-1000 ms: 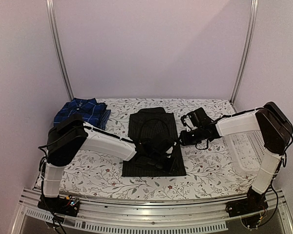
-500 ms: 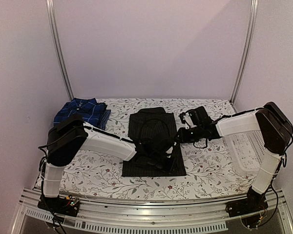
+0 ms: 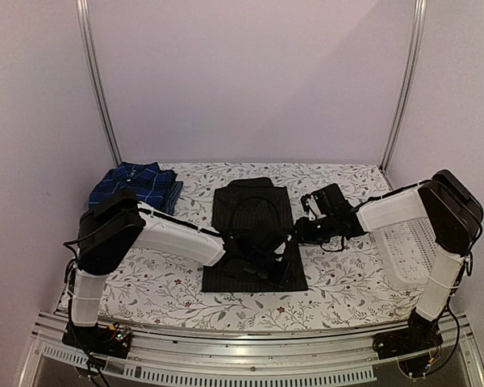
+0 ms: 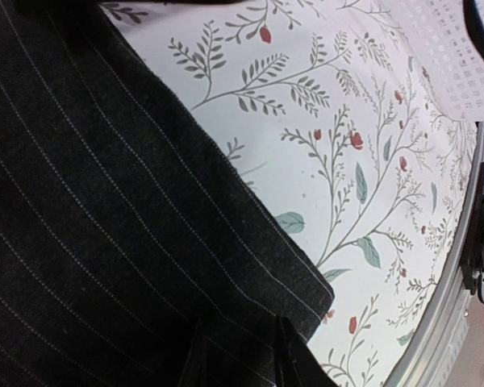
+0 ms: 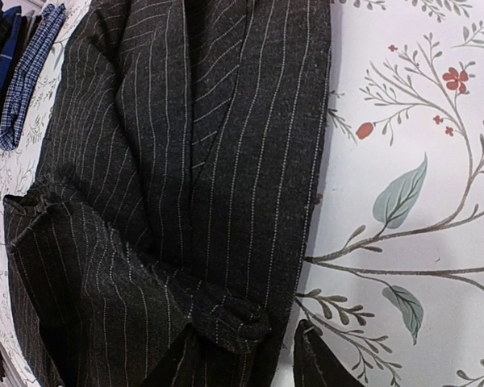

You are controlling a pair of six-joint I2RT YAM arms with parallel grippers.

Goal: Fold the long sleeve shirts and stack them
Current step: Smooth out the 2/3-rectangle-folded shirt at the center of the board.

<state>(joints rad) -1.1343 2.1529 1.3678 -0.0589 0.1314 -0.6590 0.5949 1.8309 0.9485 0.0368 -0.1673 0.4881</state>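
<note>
The black pinstriped long sleeve shirt (image 3: 254, 218) lies flat mid-table, its sides folded in. A folded blue plaid shirt (image 3: 137, 185) sits at the back left, and its edge shows in the right wrist view (image 5: 24, 72). My left gripper (image 3: 266, 266) rests low on the pinstriped shirt (image 4: 105, 201), near its corner. Its fingers (image 4: 286, 359) stand a little apart with cloth lying flat beneath them (image 4: 240, 355). My right gripper (image 3: 298, 231) is at the shirt's right edge. Its jaws (image 5: 246, 363) stand open around a folded cuff (image 5: 234, 314). The right finger (image 5: 315, 359) is clear of the cloth.
A white mesh basket (image 3: 411, 242) stands at the right side of the table, close behind my right forearm, and also shows in the left wrist view (image 4: 444, 64). The floral tablecloth (image 3: 347, 274) covers the table. The metal front rail (image 4: 468, 266) runs near the shirt's corner.
My right gripper has shifted slightly down and left along the shirt's right edge, and its jaws have widened off the cloth. The left arm has not moved.
</note>
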